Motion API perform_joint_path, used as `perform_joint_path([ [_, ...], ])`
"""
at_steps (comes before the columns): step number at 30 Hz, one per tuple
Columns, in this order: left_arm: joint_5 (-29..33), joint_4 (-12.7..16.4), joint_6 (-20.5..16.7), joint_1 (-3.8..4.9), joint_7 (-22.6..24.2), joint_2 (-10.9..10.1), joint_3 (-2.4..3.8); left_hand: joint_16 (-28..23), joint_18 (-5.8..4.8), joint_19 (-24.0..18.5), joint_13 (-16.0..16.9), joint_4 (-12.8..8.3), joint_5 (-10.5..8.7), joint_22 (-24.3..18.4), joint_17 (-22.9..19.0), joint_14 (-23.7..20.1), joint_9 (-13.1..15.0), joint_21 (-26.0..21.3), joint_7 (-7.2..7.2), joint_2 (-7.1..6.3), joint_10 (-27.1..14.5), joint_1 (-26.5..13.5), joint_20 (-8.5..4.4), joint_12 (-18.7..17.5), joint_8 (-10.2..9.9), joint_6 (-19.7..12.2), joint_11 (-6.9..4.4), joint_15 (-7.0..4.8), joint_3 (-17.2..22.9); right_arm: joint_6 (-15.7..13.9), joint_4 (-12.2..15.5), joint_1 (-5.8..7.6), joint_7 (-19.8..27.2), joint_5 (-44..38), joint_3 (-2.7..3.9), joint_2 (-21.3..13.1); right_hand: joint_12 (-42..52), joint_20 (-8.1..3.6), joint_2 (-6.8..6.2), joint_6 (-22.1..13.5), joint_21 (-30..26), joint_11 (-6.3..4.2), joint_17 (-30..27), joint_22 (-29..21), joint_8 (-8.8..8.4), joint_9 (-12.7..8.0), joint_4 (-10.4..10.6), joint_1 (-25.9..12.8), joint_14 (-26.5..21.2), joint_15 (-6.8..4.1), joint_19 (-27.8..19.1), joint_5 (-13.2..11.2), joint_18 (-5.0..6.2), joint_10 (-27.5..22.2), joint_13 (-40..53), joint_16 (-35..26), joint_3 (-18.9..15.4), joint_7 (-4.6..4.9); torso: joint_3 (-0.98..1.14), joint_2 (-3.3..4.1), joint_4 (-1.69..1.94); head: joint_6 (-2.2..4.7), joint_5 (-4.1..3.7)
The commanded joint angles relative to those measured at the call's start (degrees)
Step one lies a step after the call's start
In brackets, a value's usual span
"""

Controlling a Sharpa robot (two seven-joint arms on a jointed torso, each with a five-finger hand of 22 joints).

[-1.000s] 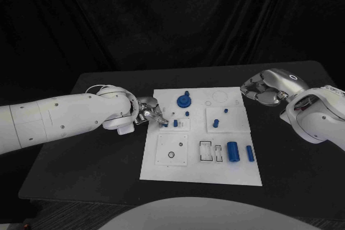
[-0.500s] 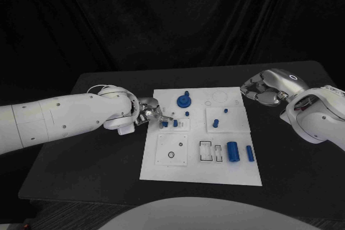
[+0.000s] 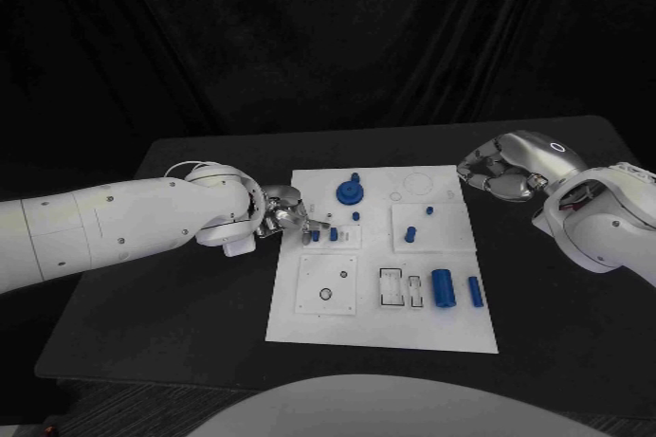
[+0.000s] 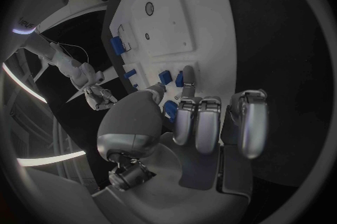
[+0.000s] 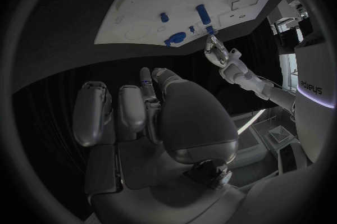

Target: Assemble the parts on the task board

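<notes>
2 blue parts (image 3: 324, 234) beside left hand (image 3: 283, 213), fingers apart; right hand (image 3: 501, 172) curled shut off task board (image 3: 308, 333).

A black, matte-topped table (image 3: 178, 314) with rounded corners stands before a dark curtain (image 3: 328, 58) that hangs in soft folds behind it. The table's far edge meets the curtain's foot.

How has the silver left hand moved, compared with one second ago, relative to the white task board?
No clear move. The silver left hand sits at the white task board's left edge, beside the small blue parts, as before.
</notes>
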Motion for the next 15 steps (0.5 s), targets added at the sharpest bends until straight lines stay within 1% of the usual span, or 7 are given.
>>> perform_joint_path([
  [1, -0.2, 0.4, -1.2, -0.12, 0.8, -0.1, 0.01, 0.2, 0.64, 0.7, 15.1, 0.0, -0.20, 12.5, 15.1, 5.9, 0.2, 0.1, -0.02, 0.07, 5.9, -0.5, 0.20, -0.2, 0.3, 0.4, 0.24, 0.22, -0.4, 0.0, 0.0, -0.18, -1.0, -0.1, 0.05, 0.0, -0.4, -0.42, -0.05, -0.4, -0.3, 0.30, -0.1, 10.1, -0.26, 0.1, -0.2, 0.5, 0.9, -0.38, 0.8, 0.2, 0.94, 3.9, 9.5, -0.4, 0.1, 0.09, 0.01, 0.02, 0.01, 0.01, 0.03],
  [6, -0.2, 1.0, -2.5, -0.12, 1.0, -0.3, 0.01, 0.2, 0.64, 0.7, 15.1, 0.2, 0.48, 12.5, 15.1, 5.9, 0.6, 0.1, -0.11, 0.67, 5.9, -0.7, 0.14, -0.2, 0.6, 0.4, 0.15, 0.14, -0.9, 0.0, 0.0, -0.21, -0.9, -0.1, 0.05, 0.0, -0.4, -0.43, -0.04, -0.4, -0.3, 0.31, -0.1, 10.1, -0.28, 0.1, -0.3, 0.5, 0.9, -0.38, 0.8, 0.2, 0.94, 3.8, 9.5, -0.4, 0.2, 0.11, -0.01, 0.02, 0.01, 0.01, -0.08],
  [9, -0.2, 1.1, -2.9, -0.12, 1.1, -0.4, 0.01, 0.2, 0.63, 0.7, 15.1, 0.3, 4.39, 12.6, 15.1, 5.9, 1.4, 0.1, -0.21, 2.24, 5.9, -1.0, -0.02, -0.2, 0.8, 0.2, 0.05, 0.05, -2.1, 0.0, 0.0, -0.22, -0.9, -0.1, 0.05, 0.0, -0.4, -0.43, -0.04, -0.4, -0.3, 0.31, -0.1, 10.1, -0.28, 0.1, -0.3, 0.5, 0.9, -0.38, 0.8, 0.2, 0.94, 3.8, 9.5, -0.4, 0.2, 0.11, 0.02, 0.03, 0.03, 0.01, -0.08],
  [10, -0.2, 1.2, -2.9, -0.12, 1.1, -0.4, 0.01, 0.2, 0.63, 0.7, 15.1, 0.3, 8.67, 12.6, 15.1, 5.9, 1.7, 0.1, -0.28, 3.13, 5.9, -1.0, -0.07, -0.2, 0.9, 0.1, 0.00, -0.05, -2.6, 0.0, 0.0, -0.22, -0.9, -0.1, 0.05, 0.0, -0.4, -0.43, -0.04, -0.4, -0.4, 0.31, -0.1, 10.1, -0.28, 0.1, -0.3, 0.5, 0.9, -0.38, 0.8, 0.2, 0.95, 3.9, 9.5, -0.4, 0.2, 0.12, 0.01, 0.04, 0.04, 0.01, -0.11],
  [12, -0.2, 1.2, -3.0, -0.12, 1.1, -0.5, 0.01, 0.2, 0.62, 0.7, 15.1, 0.3, 11.45, 12.6, 15.1, 5.9, 2.0, 0.1, -0.32, 4.14, 5.9, -0.6, -0.11, -0.2, 1.0, 0.0, -0.06, -0.07, -2.9, 0.1, 0.0, -0.22, -0.9, -0.1, 0.05, 0.0, -0.4, -0.43, -0.04, -0.4, -0.4, 0.31, -0.1, 10.1, -0.28, 0.1, -0.3, 0.5, 0.9, -0.38, 0.8, 0.2, 0.95, 3.9, 9.5, -0.4, 0.2, 0.12, 0.00, 0.03, 0.03, 0.01, -0.13],
  [14, -0.2, 1.2, -3.0, -0.12, 1.1, -0.5, 0.02, 0.2, 0.63, 0.7, 15.1, 0.2, 12.93, 12.6, 15.1, 5.9, 2.2, 0.1, -0.34, 4.46, 5.9, -0.2, -0.12, -0.2, 1.0, -0.1, -0.08, -0.09, -3.1, 0.1, 0.0, -0.23, -0.9, -0.1, 0.05, 0.0, -0.4, -0.43, -0.04, -0.4, -0.4, 0.31, -0.1, 10.1, -0.28, 0.1, -0.3, 0.5, 0.9, -0.38, 0.8, 0.2, 0.95, 3.9, 9.5, -0.4, 0.2, 0.12, 0.00, 0.03, 0.01, 0.01, -0.10],
  [15, -0.2, 1.2, -3.1, -0.12, 1.1, -0.5, 0.02, 0.2, 0.63, 0.7, 15.1, 0.1, 14.44, 12.6, 15.1, 5.9, 2.3, 0.1, -0.38, 4.58, 5.9, 0.3, -0.15, -0.2, 1.0, -0.2, -0.09, -0.10, -3.2, 0.1, 0.0, -0.23, -0.9, -0.1, 0.05, 0.0, -0.4, -0.43, -0.04, -0.4, -0.4, 0.31, -0.1, 10.1, -0.28, 0.1, -0.3, 0.5, 0.9, -0.38, 0.8, 0.2, 0.95, 3.9, 9.5, -0.4, 0.2, 0.12, 0.02, 0.02, -0.01, 0.01, -0.06],
])
